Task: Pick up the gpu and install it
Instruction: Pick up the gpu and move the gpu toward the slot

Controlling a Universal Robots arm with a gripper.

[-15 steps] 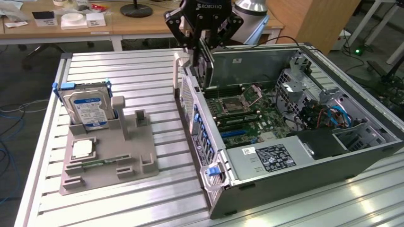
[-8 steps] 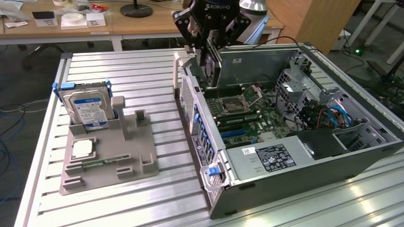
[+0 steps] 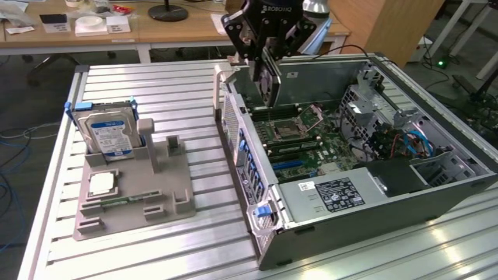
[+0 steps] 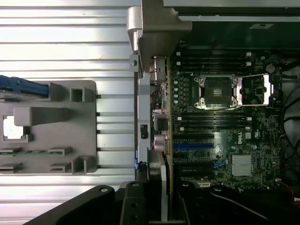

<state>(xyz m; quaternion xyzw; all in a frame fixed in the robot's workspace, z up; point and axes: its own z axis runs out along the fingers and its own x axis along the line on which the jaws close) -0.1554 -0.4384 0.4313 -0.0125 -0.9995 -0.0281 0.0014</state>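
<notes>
While the gripper (image 3: 269,61) hangs above the open computer case (image 3: 435,192), you are in the carry-and-align part of the job: judging by the grip, the pick-up is done and the install is not. The fingers stand narrow, clamped on the upper edge of the gpu (image 3: 269,87). The card hangs straight down below them, on edge, with its lower edge above the motherboard (image 3: 311,146) and clear of it. It sits close beside the case's rear wall. In the wrist view the card shows as a thin dark strip running out from between the fingers, and the blue expansion slot (image 4: 192,146) lies just beyond the fingertips on the board. You cannot tell from here whether the card's edge is lined up over that slot. By my judgement, seating it calls for the connector edge set parallel over the slot, the card kept upright in the grip, and a straight descent that clears the rear wall. The grey holder (image 3: 132,186) and the hard drive (image 3: 109,134) stand well apart from the fingers, outside the case.
</notes>
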